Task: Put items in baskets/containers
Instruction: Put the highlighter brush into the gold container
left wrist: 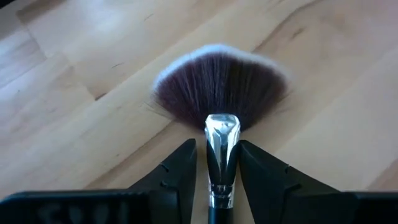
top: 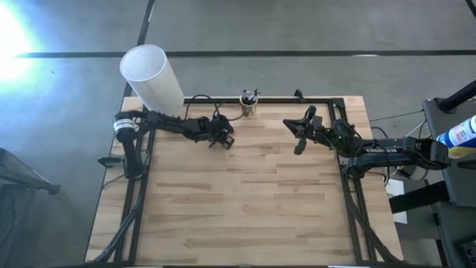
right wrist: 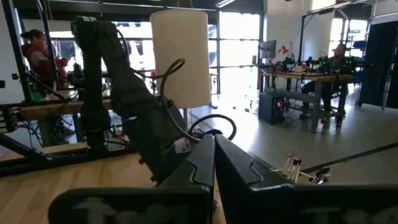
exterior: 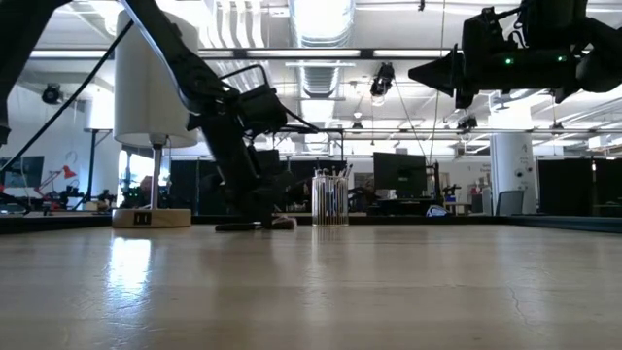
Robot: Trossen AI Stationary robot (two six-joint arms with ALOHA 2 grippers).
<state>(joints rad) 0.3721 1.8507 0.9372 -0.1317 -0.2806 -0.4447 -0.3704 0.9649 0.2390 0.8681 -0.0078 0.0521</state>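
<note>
On the pale wooden plank tabletop [top: 245, 193] one dark-handled fan brush with a wide bushy, pale-tipped head [left wrist: 219, 84] lies flat, at about eleven o'clock from the middle of the board. The left claw [left wrist: 222, 168] is down on it, one dark finger on each side of the shiny metal ferrule; the fingers sit close along the handle, though I cannot tell if they actually pinch it. From above, that left claw [top: 222, 137] shows near the far edge, just beside the small clear yellowish glass cup [top: 248, 106] at twelve o'clock. One cup only, standing upright, with a cluster of thin dark brushes [exterior: 330, 194] inside; they are too fine to count, perhaps several. At ten o'clock stands one big white cylinder on a round base [top: 152, 74]. The right claw [top: 301, 134] hangs in the air at about one o'clock, well apart from the cup, its two fingers [right wrist: 198, 163] pressed together on nothing.
</note>
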